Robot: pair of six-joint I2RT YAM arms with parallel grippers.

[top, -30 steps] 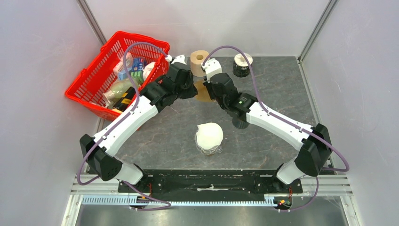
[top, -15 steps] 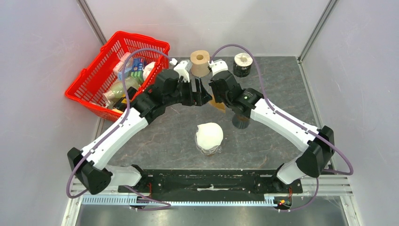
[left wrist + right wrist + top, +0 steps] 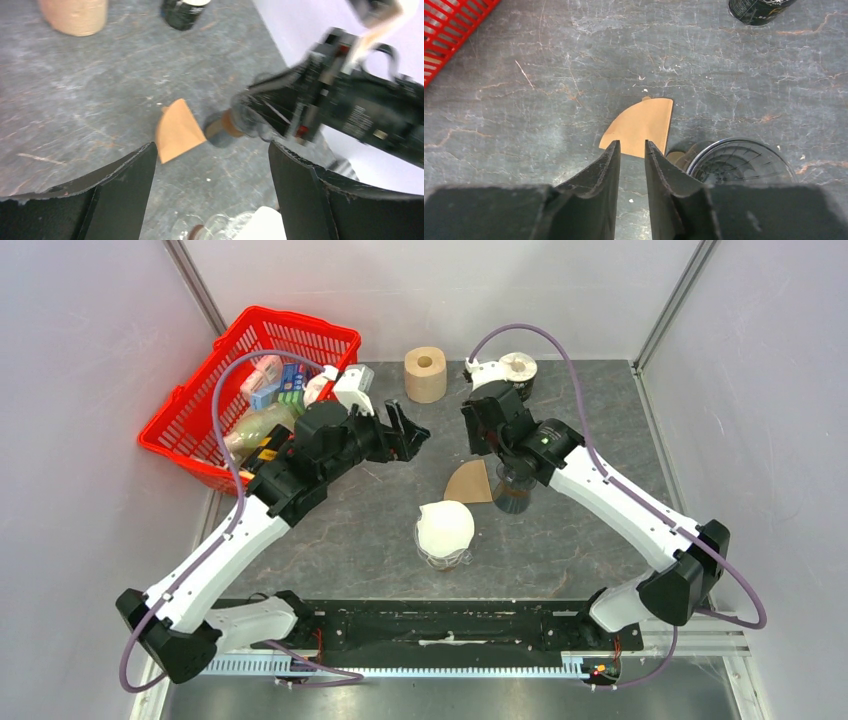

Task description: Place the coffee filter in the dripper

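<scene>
The brown, fan-shaped coffee filter (image 3: 468, 482) lies flat on the grey table, its right edge touching the glass dripper (image 3: 513, 495). The right wrist view shows the filter (image 3: 641, 125) just beyond my right gripper's tips, with the ribbed dripper (image 3: 739, 162) to its right. My right gripper (image 3: 488, 448) (image 3: 632, 143) hangs above the filter's far corner, its jaws a narrow gap apart with nothing in them. My left gripper (image 3: 410, 433) (image 3: 211, 145) stands wide open and empty to the filter's left. Its camera also sees the filter (image 3: 176, 131) and the blurred dripper (image 3: 227, 127).
A red basket (image 3: 300, 325) of groceries stands at the back left. A brown paper roll (image 3: 425, 374) and a black can (image 3: 517, 377) stand along the back. A white rounded thing on a glass jug (image 3: 445, 528) sits just in front of the filter.
The left gripper has opened and risen a little. The filter, earlier up between both grippers, now lies on the table beside the dripper. The right arm has swung right.
</scene>
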